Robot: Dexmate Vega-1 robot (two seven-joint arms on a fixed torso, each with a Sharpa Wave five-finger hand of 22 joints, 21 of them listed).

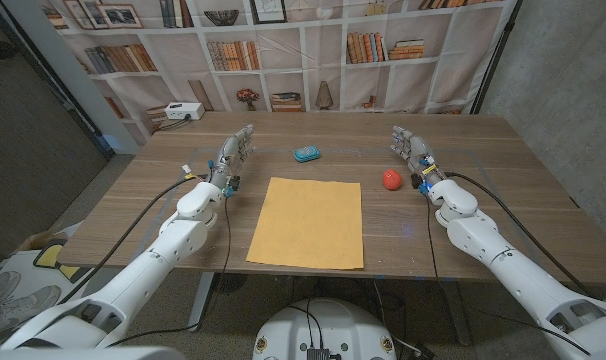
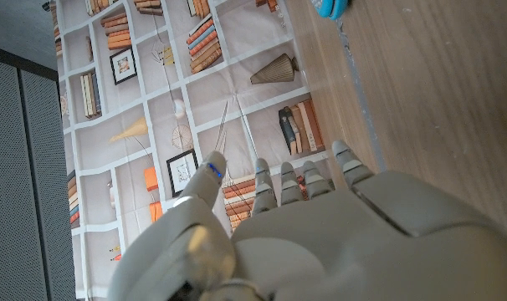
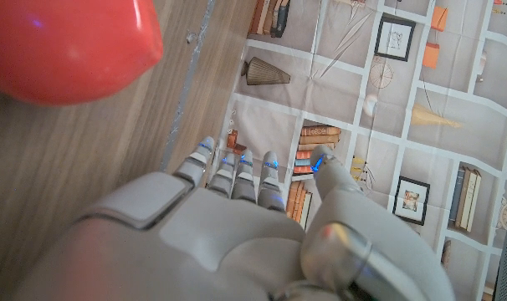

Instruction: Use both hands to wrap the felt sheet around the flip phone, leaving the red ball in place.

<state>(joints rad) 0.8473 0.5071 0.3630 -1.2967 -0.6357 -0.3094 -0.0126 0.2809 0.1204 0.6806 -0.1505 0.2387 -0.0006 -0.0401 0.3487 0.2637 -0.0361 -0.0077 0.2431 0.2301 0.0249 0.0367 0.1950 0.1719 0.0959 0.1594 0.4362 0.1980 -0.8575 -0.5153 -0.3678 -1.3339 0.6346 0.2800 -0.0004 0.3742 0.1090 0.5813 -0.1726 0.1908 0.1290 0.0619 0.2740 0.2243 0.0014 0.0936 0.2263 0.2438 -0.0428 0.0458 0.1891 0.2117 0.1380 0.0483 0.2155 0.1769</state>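
Flanking felt sheet (image 1: 307,222): empty robot hands.

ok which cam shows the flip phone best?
Head view: the whole blue flip phone lies on the table beyond the felt sheet. The left wrist view catches just a blue sliver at the frame edge. In the right wrist view I can't find it.

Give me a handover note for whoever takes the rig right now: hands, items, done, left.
Left hand: open, holding nothing, left of the felt sheet.
Right hand: open, holding nothing, just right of the red ball.
Felt sheet lies flat and unfolded at table centre. Flip phone sits beyond the sheet's far edge, not on it.
Done: nothing yet.
Left: get the phone onto the sheet, wrap it with both hands, leave the ball alone.
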